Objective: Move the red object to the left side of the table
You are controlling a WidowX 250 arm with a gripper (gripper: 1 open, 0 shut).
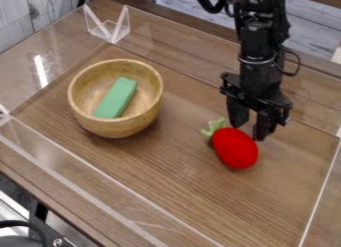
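I am hanging my gripper (257,126), jaws spread wide and gripping nothing, just above the red object (237,148) on the table (160,161).

Bright, even light; soft glare on the acrylic walls (40,62); slightly low-resolution softness.

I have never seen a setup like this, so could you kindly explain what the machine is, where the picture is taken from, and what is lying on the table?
This is one view, from a camera looking down at the table from the front. The black machine is a robot arm; its two-fingered gripper points down with its fingers spread just above the red object, a small toy fruit with a green stem. It holds nothing. To the left stands a round wooden bowl with a green block lying inside. Low clear walls border the table.
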